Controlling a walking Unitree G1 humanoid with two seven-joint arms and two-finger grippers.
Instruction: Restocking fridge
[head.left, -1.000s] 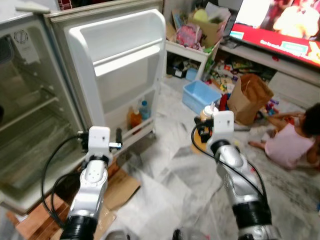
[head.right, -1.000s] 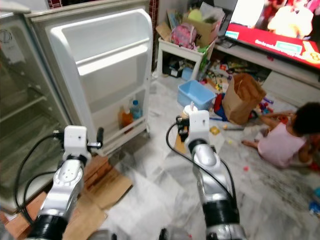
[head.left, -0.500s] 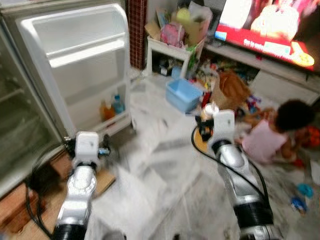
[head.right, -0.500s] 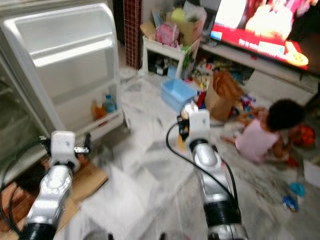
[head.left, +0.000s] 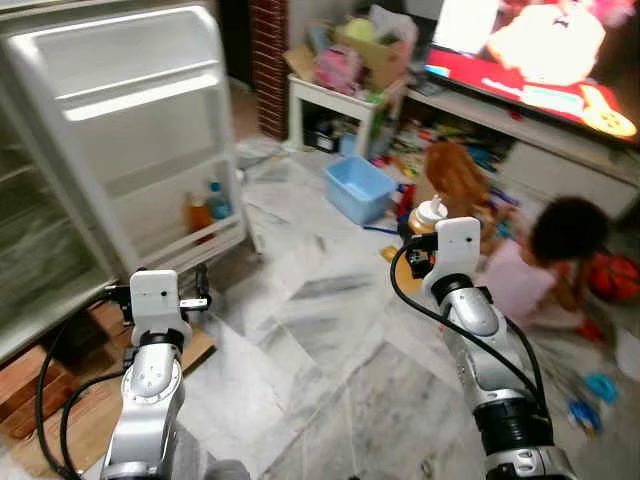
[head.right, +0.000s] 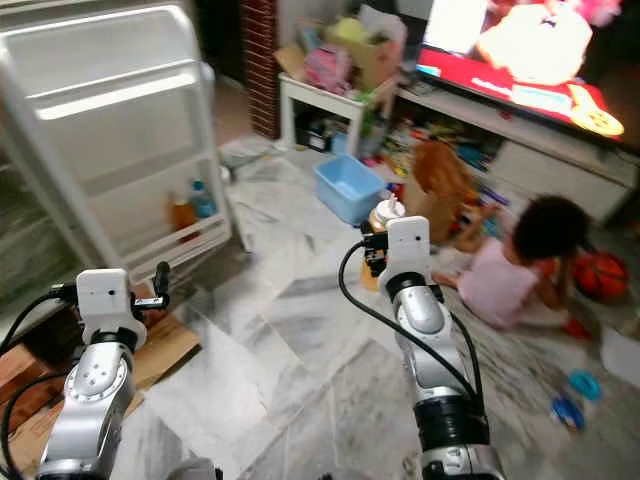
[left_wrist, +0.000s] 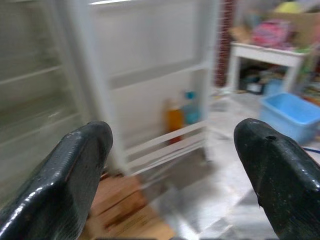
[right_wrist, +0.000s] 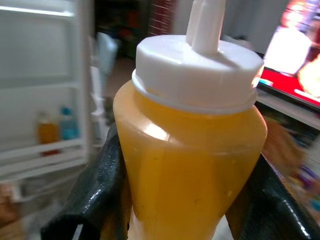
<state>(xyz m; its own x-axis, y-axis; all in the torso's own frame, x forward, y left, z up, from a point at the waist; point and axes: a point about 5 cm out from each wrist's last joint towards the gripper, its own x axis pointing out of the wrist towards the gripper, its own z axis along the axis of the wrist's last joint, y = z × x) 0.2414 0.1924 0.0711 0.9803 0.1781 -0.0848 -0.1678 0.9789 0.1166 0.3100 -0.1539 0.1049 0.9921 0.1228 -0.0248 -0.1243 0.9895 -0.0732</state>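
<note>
Bare marble floor (head.left: 320, 330) before fridge door (head.left: 140, 150)

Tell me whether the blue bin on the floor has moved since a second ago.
No. The blue bin sits in the same spot below the white table; only the camera has turned.

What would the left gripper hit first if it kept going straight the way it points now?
Probably the open fridge door's lower shelf, where an orange bottle and blue bottle stand; the left gripper points there, depth unclear.
</note>
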